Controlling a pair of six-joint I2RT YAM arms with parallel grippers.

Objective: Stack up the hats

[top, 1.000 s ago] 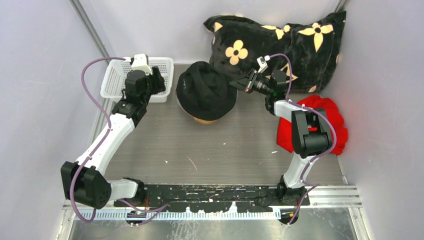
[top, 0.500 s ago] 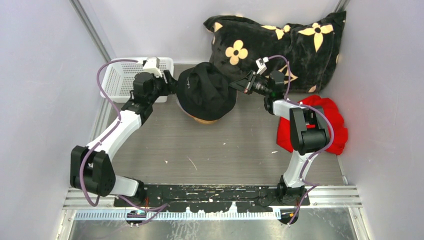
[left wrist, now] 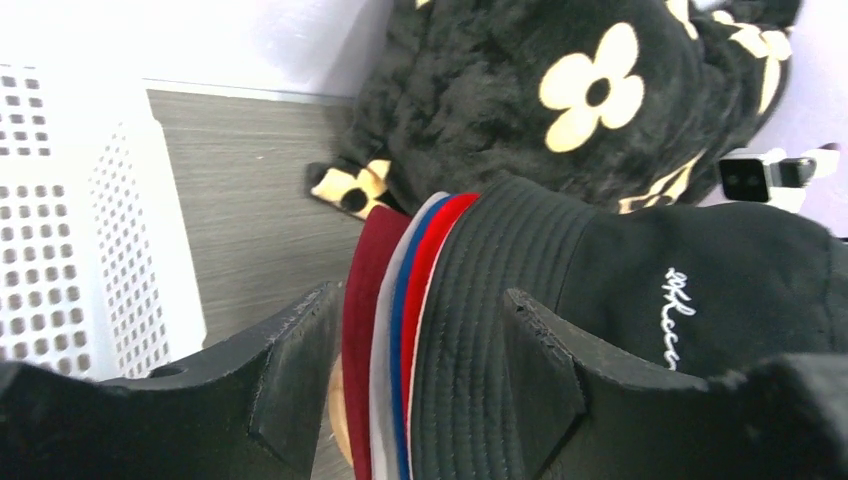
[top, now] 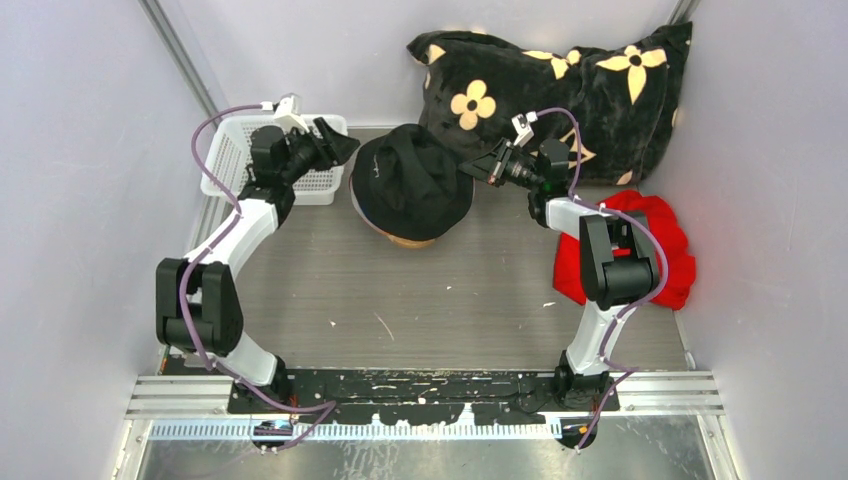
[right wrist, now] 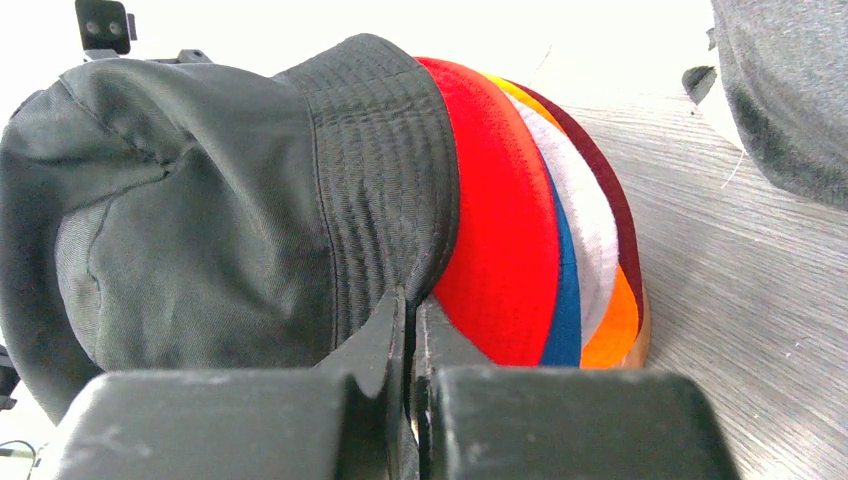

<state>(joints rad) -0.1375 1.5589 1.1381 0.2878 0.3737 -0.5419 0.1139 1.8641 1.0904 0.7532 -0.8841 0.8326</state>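
Note:
The hats sit in one stack at the back middle of the table, the black hat [top: 412,185] on top. In the right wrist view the brims of the black [right wrist: 200,220], red [right wrist: 500,230], blue [right wrist: 568,310], pale grey [right wrist: 590,240], orange [right wrist: 615,330] and maroon [right wrist: 625,230] hats show in layers. My right gripper [top: 468,170] is shut on the black hat's brim at the stack's right edge [right wrist: 412,300]. My left gripper [top: 340,150] is open at the stack's left edge, and its fingers straddle the layered brims [left wrist: 418,300] without closing on them.
A white perforated basket [top: 235,160] stands at the back left, just behind my left gripper. The black pillow with cream flowers [top: 560,80] leans at the back right. A bright red cloth bundle [top: 660,250] lies under my right arm. A tan base [top: 410,241] shows under the stack.
My left arm has swung from over the basket to the stack's left edge, and its open fingers now straddle the brims. My right gripper has stayed on the black brim.

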